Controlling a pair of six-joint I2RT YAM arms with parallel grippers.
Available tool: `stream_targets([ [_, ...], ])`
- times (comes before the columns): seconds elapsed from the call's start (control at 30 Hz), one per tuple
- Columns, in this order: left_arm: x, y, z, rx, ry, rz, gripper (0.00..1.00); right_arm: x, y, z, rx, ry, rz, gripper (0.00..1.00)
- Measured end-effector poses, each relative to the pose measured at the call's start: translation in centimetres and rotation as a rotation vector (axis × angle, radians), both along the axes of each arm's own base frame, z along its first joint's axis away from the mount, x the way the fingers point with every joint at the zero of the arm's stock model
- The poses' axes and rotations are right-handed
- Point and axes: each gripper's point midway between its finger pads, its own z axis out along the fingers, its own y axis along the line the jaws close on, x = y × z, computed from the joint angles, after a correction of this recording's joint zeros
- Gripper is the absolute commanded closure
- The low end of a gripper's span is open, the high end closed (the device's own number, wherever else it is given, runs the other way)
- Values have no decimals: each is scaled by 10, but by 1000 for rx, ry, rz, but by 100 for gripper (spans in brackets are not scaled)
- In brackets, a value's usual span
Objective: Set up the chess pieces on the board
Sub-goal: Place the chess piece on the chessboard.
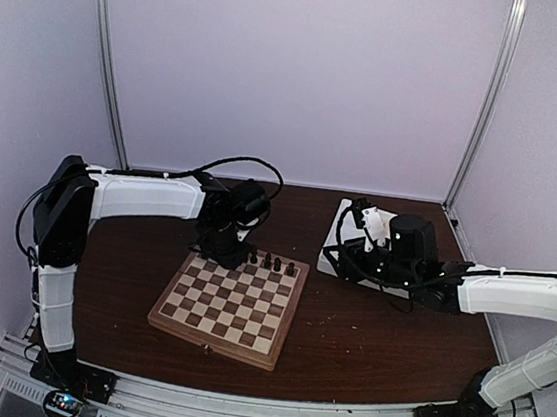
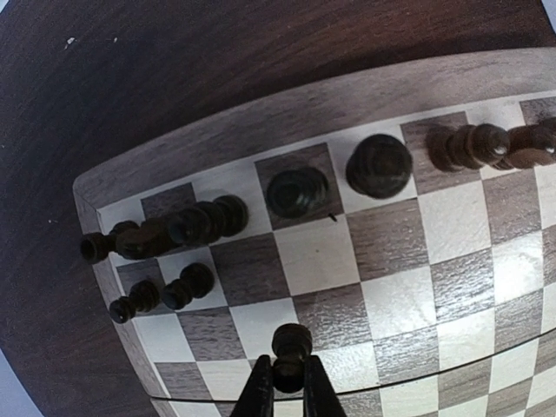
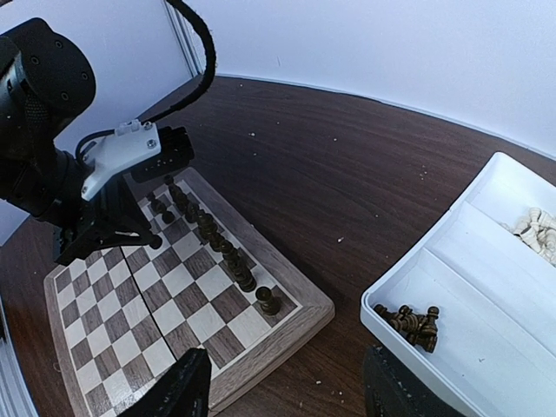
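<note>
Several chess pieces (image 1: 270,262): dark, standing along the board's (image 1: 230,309) far edge;
Left jaws: closed on a dark pawn (image 2: 292,340) over the board;
Right jaws: wide, empty, beside white tray (image 3: 382,326) on bench (image 1: 363,349)

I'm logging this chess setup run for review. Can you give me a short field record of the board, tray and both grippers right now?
board: dark row standing along its far edge
left gripper: shut on a pawn over the board
right gripper: open, empty, by the tray
tray: spare dark pieces in one compartment, pale pieces in another
pale pieces on board: none seen
</note>
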Motion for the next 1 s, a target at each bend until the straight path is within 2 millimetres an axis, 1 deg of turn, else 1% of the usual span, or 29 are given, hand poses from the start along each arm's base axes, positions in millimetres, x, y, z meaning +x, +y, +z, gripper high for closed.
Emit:
stream_targets([
  [0.37,14,12,-12,48,-7,12,91,2,-2,0,-1,0,-6,38],
  [0.63,23,6,-8,39,-28,5,90,2,-2,0,-1,0,-7,38],
  [0.83,26,7,-12,52,-25,2,90,3,-4,0,-2,1,-11,38],
  [1.0,27,7,-16,58,-21,-1,87,4,-5,-1,-4,3,-15,37],
])
